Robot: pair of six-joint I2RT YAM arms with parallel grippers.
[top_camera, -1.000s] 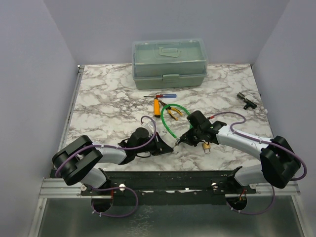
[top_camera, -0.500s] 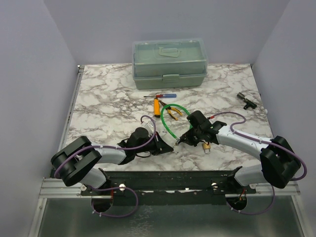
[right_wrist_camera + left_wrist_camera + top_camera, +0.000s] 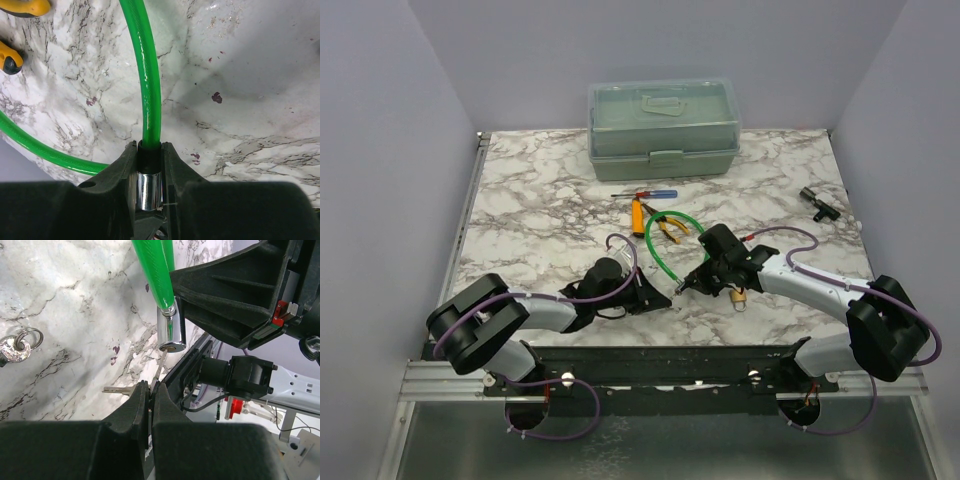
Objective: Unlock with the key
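Note:
A green cable lock (image 3: 658, 245) lies looped on the marble table (image 3: 540, 200). My right gripper (image 3: 149, 200) is shut on the lock's chrome cylinder end (image 3: 148, 190); in the top view this gripper (image 3: 688, 285) is at mid-table. My left gripper (image 3: 150, 386) is shut on the thin silver key (image 3: 161, 360), whose blade points up at the keyhole face of the chrome cylinder (image 3: 170, 330) and touches or nearly touches it. In the top view the left gripper (image 3: 665, 297) meets the right one tip to tip, and the key is too small to make out.
A second flat key (image 3: 117, 389) lies left of the left jaws, and a key ring with a tag (image 3: 17, 345) lies farther left. A green toolbox (image 3: 663, 128) stands at the back. A red-and-blue screwdriver (image 3: 645, 195), yellow pliers (image 3: 670, 230) and a brass padlock (image 3: 738, 297) lie near the arms.

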